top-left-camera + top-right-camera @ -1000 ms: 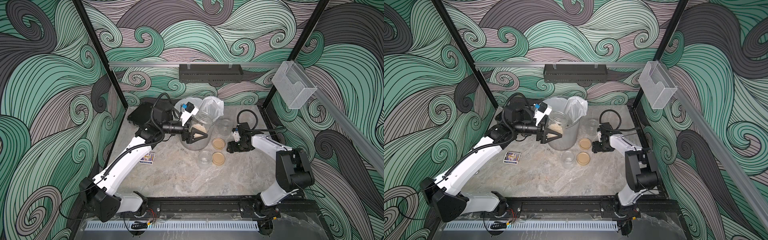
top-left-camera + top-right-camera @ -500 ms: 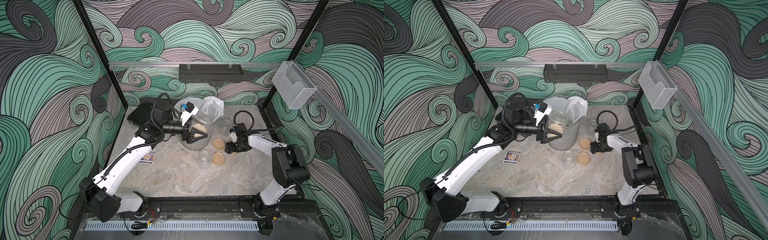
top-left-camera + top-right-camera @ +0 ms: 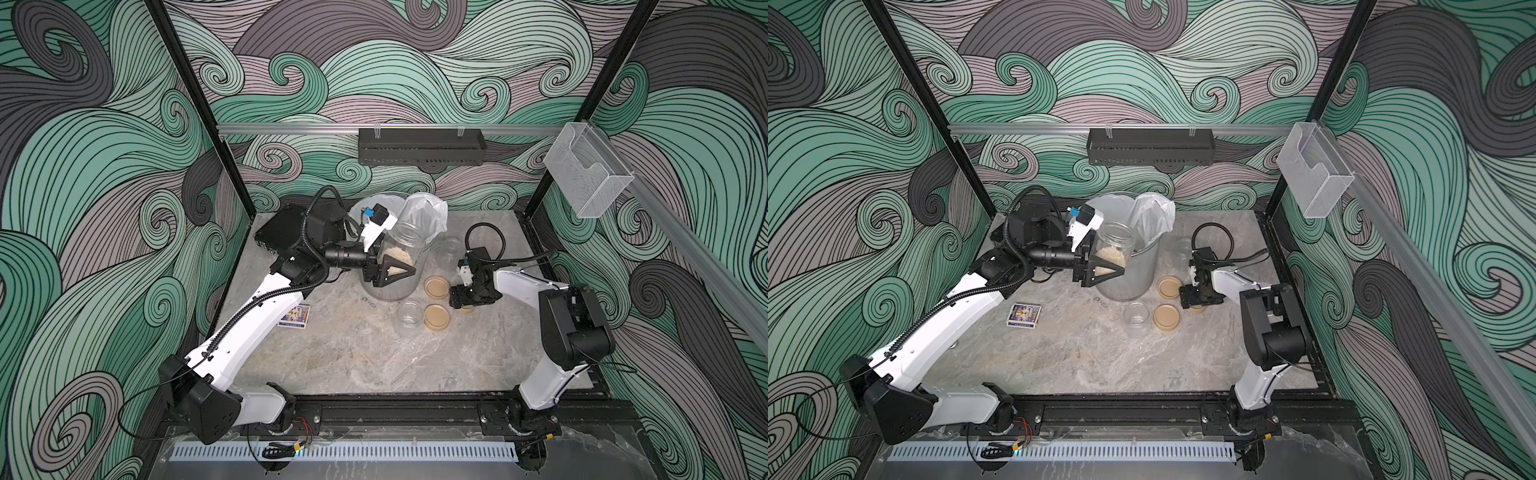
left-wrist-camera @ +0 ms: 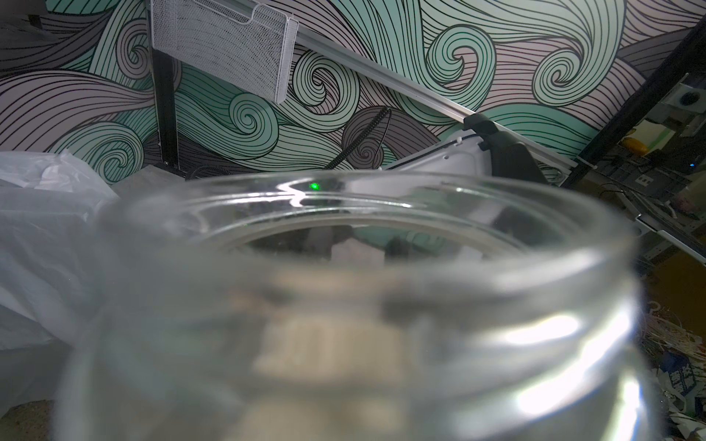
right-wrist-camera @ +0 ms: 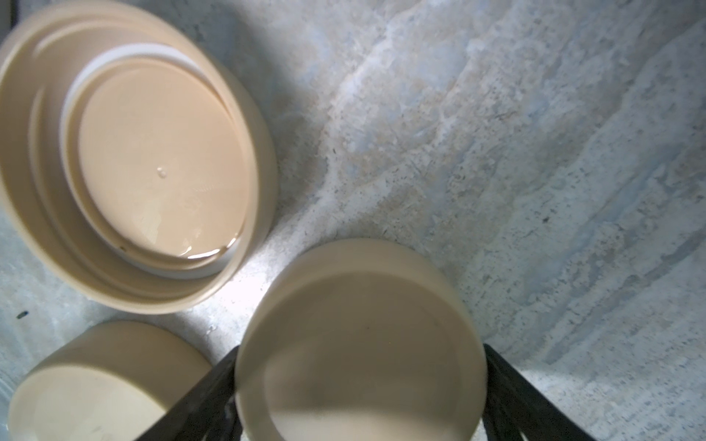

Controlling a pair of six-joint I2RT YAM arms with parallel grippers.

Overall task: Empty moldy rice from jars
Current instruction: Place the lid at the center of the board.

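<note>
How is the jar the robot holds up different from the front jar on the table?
The lifted jar has pale rice inside; the front jar looks empty. The lifted jar hangs in the left gripper by the bin; the front jar stands on the table. Both are clear and lidless.

This is a robotics lab test cell. A marble-look counter (image 3: 353, 357) is boxed in by black frame posts (image 3: 201, 108) and wall panels (image 3: 83, 166) printed with green and grey wave swirls. A left arm (image 3: 257, 320) and a right arm (image 3: 573, 328) are bolted to a black slotted rail (image 3: 395, 411) at the near edge. A mesh file holder (image 3: 586, 183) hangs on the right wall. In the left wrist view, cluttered equipment benches (image 4: 649, 168) show beyond the frame.
</note>
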